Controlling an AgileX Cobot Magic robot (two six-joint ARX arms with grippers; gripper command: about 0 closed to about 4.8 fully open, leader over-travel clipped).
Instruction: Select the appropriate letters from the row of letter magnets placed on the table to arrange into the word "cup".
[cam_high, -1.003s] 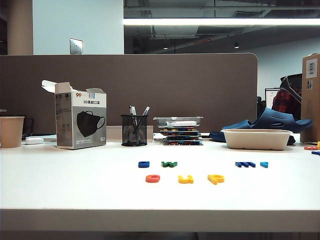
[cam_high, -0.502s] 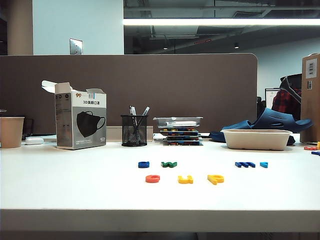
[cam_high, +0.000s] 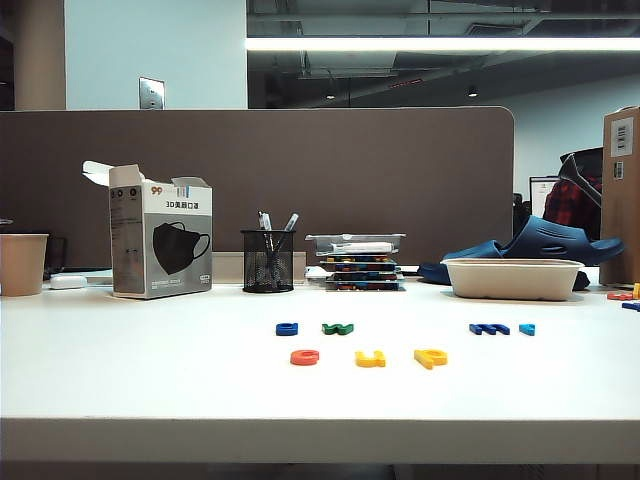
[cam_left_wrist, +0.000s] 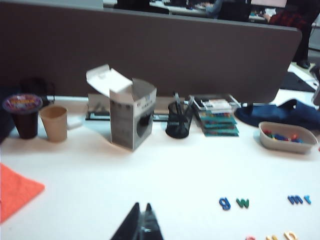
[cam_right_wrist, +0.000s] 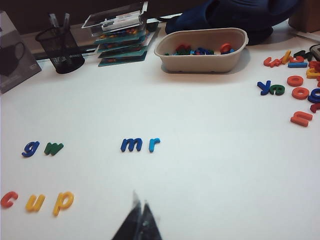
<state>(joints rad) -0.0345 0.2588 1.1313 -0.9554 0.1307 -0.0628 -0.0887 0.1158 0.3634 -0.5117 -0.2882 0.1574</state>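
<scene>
A red-orange "c" (cam_high: 305, 357), a yellow "u" (cam_high: 370, 358) and a yellow "p" (cam_high: 431, 357) lie side by side near the front of the white table (cam_high: 150, 380), spelling "cup". Behind them, what is left of the row of letter magnets is a blue "g" (cam_high: 288, 328), green "w" (cam_high: 338, 328), dark blue "m" (cam_high: 489, 328) and cyan "r" (cam_high: 527, 328). Neither gripper shows in the exterior view. My left gripper (cam_left_wrist: 141, 206) is shut and empty above bare table, well left of the "g" (cam_left_wrist: 224, 202). My right gripper (cam_right_wrist: 140, 200) is shut and empty, right of the "p" (cam_right_wrist: 63, 201).
A mask box (cam_high: 160, 243), mesh pen cup (cam_high: 268, 260), stacked trays (cam_high: 357, 262) and beige bowl of letters (cam_high: 513, 277) line the back. A paper cup (cam_high: 22, 263) stands far left. Loose letters (cam_right_wrist: 295, 80) lie at the right; an orange cloth (cam_left_wrist: 15, 190) at the left.
</scene>
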